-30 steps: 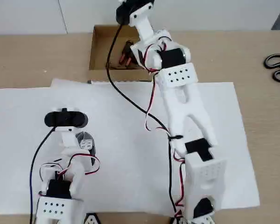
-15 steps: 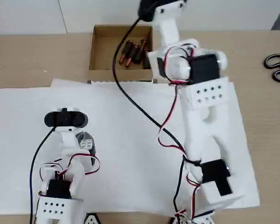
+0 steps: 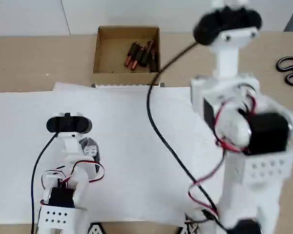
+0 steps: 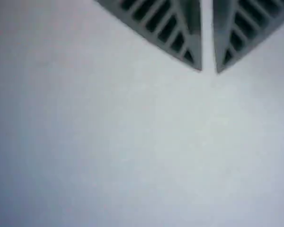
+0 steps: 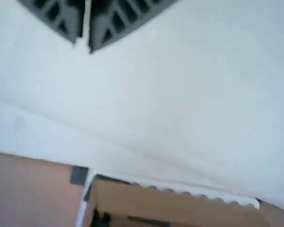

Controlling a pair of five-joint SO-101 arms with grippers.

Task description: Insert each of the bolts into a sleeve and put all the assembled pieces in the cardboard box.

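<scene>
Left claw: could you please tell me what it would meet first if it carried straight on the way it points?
Most likely the white paper sheet: in the left wrist view the left claw points at bare paper with nothing between, though how far off the paper lies is unclear.

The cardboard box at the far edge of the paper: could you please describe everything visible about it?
The cardboard box is a shallow, open-topped brown tray with low walls, flat on the wooden table just beyond the white paper sheet. Dark assembled pieces with copper-coloured ends lie clustered in its right half; the rest of its floor is bare.
</scene>
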